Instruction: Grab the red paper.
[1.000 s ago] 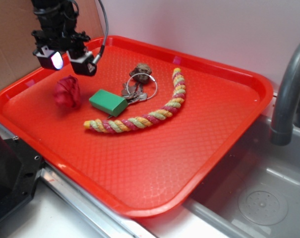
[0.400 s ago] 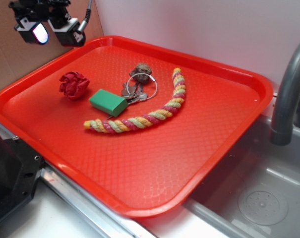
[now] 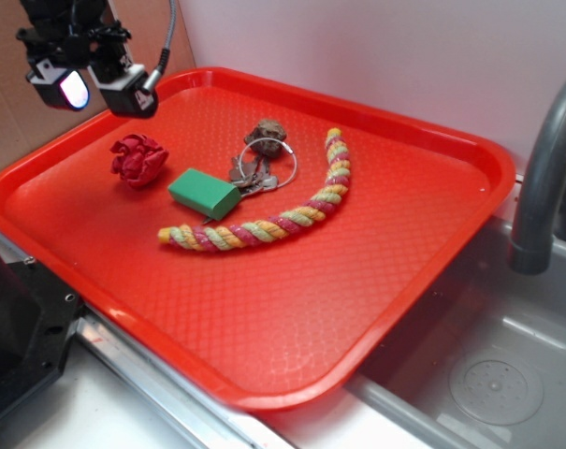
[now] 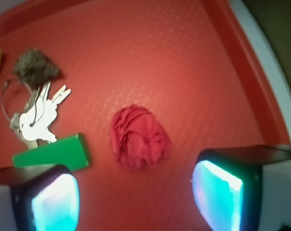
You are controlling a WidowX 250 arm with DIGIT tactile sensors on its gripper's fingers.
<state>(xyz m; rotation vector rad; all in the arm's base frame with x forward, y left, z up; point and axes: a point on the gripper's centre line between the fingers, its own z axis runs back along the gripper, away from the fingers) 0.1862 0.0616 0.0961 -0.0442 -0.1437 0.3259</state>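
Pincer (image 3: 94, 84) spread wide, empty, raised above red paper (image 3: 138, 160) on tray (image 3: 432, 150).

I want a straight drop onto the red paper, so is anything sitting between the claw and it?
Nothing visible does. The open claw hangs above the red paper, with only bare tray around the wad; the green block lies beside it, apart.

Black claw (image 3: 89, 86) with 2 glowing bluish-white pads (image 4: 217, 193); grey cable (image 3: 167, 42) trails upward.
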